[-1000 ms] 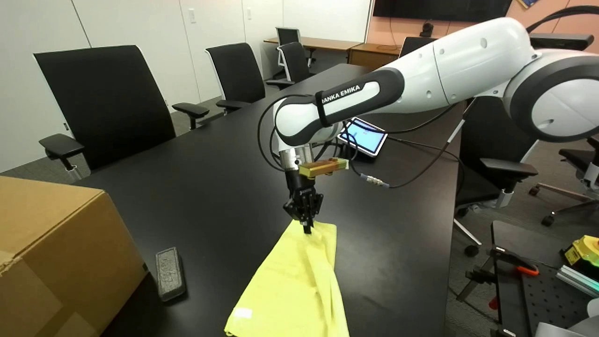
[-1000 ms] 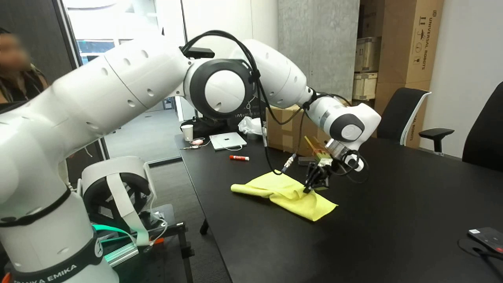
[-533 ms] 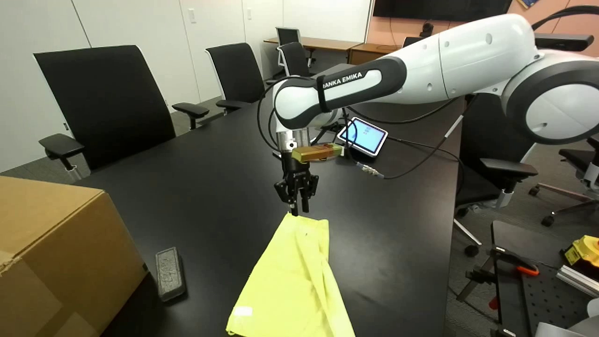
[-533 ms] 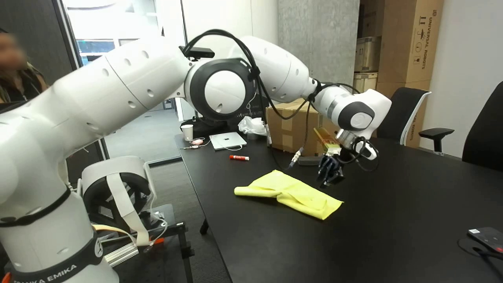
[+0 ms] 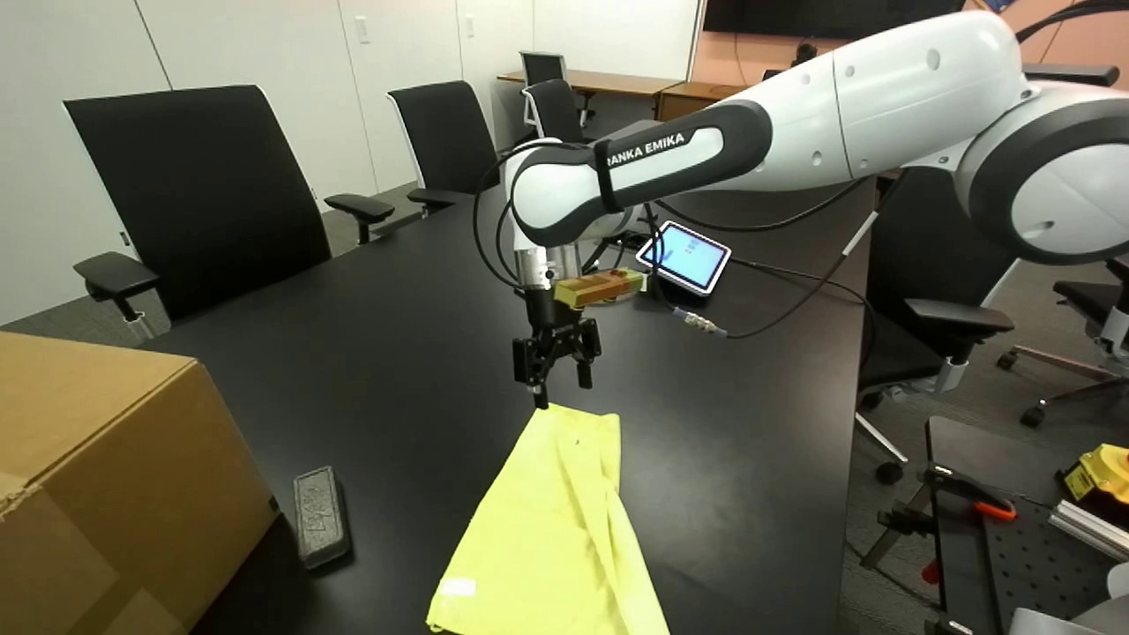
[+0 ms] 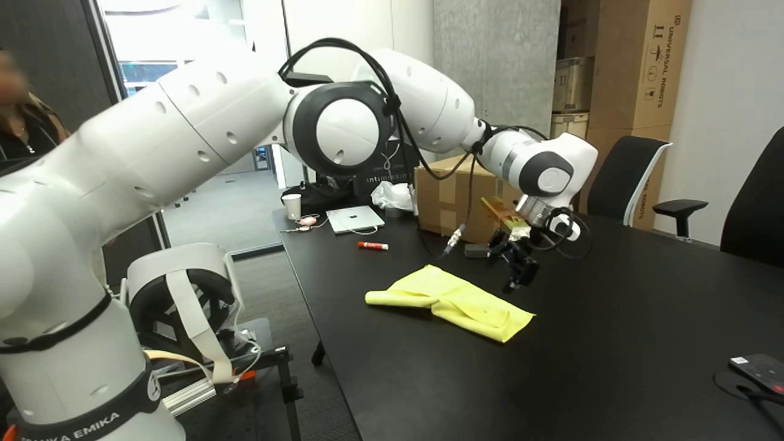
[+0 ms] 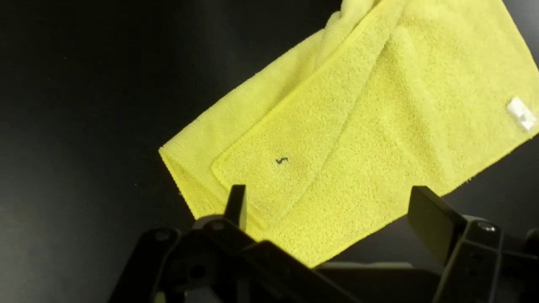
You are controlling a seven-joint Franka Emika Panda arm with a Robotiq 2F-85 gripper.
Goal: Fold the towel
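The towel (image 7: 349, 139) lies on the black table (image 5: 406, 379), partly doubled over. In the wrist view, with the dial centred on the towel, a flap (image 7: 299, 130) overlies the main layer and bears a small dark mark (image 7: 281, 160) at about 8 o'clock. A ribbed band (image 7: 240, 115) extends past the flap at 10 o'clock. A white tag (image 7: 521, 113) is located near the edge at 3 o'clock.

In an exterior view, the gripper (image 5: 563, 391) is positioned at 12 o'clock from the towel, directed downward, with its lower fingertip (image 5: 541, 399) in line with the towel's corner. The gripper is unclamped: its fingers (image 7: 429, 223) are spread wide, with a clear gap between them. In the wrist view they enter from the 6 o'clock side, the tips at 8 and 4 o'clock.

In an exterior view, a grey block (image 5: 320, 516) lies at 9 o'clock, between the towel and a cardboard box (image 5: 150, 476). A tablet (image 5: 685, 256) with a lit screen is placed at 1 o'clock.

In an exterior view, a red marker (image 6: 373, 245) lies at 10 o'clock from the towel; a silver laptop (image 6: 355, 219) and a white cup (image 6: 292, 207) are farther out on roughly the same bearing. In this view, table surface shows between the gripper, at 2 o'clock, and the towel.
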